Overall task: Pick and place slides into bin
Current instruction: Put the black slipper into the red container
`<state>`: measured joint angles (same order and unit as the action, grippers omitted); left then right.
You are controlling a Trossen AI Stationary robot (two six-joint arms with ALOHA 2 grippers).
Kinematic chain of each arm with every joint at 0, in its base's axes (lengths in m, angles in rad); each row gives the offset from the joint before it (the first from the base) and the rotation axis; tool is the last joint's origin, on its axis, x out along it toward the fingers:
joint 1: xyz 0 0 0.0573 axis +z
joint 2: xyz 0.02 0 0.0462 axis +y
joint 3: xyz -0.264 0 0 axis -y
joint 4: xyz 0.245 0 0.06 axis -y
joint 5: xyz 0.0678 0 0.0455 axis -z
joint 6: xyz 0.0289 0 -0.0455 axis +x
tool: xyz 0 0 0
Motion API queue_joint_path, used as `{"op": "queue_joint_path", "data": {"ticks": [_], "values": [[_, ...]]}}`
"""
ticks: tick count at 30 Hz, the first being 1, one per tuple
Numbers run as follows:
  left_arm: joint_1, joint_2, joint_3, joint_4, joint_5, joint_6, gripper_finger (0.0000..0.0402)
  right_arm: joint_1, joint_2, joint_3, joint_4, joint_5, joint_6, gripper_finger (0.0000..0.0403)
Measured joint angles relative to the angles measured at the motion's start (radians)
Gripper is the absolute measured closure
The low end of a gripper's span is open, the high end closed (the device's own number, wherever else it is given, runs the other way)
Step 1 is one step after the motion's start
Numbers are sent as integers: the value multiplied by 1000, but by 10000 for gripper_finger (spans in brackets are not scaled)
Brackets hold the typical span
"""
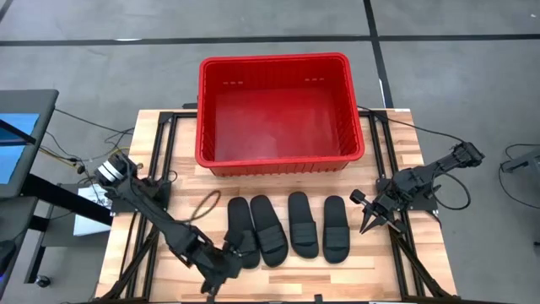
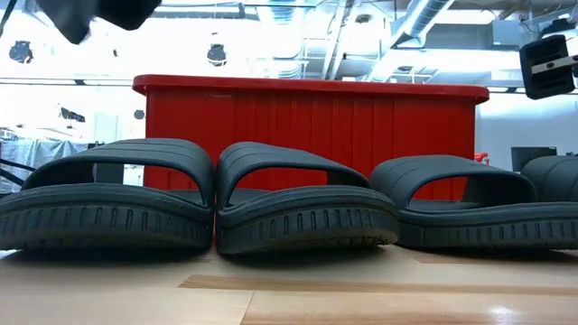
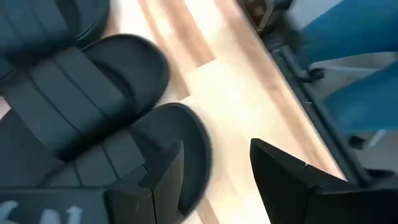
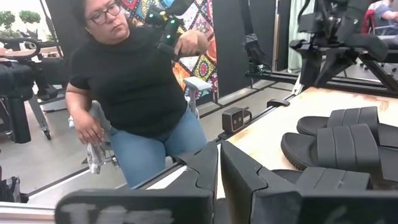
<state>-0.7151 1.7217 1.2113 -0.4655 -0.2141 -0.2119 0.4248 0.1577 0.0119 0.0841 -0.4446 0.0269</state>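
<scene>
Black, light-looking rubbery slides (image 1: pixel 287 226), 4 in a row at the bin's (image 1: pixel 275 158) 6 o'clock, seem easiest grabbed by the strap; left gripper (image 1: pixel 226 256) gapes at the leftmost toe end, right gripper (image 1: pixel 369 218) nearly closed, idle at 3 o'clock.

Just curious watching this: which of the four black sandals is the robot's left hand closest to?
The leftmost slide of the row in front of the red bin. The left hand, fingers open, sits at its near end; the other three lie farther right.
</scene>
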Motion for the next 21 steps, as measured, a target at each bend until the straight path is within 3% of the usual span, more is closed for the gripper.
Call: {"op": "queue_joint_path", "data": {"ticks": [9,15,21], "values": [[55,124,96,-60,5,-105,223,0,0,0,-2,0,0,392],[67,132,95,-61,73,-185,223,0,0,0,-2,0,0,392],[63,138,94,-55,77,-197,223,0,0,0,-3,0,0,392]]}}
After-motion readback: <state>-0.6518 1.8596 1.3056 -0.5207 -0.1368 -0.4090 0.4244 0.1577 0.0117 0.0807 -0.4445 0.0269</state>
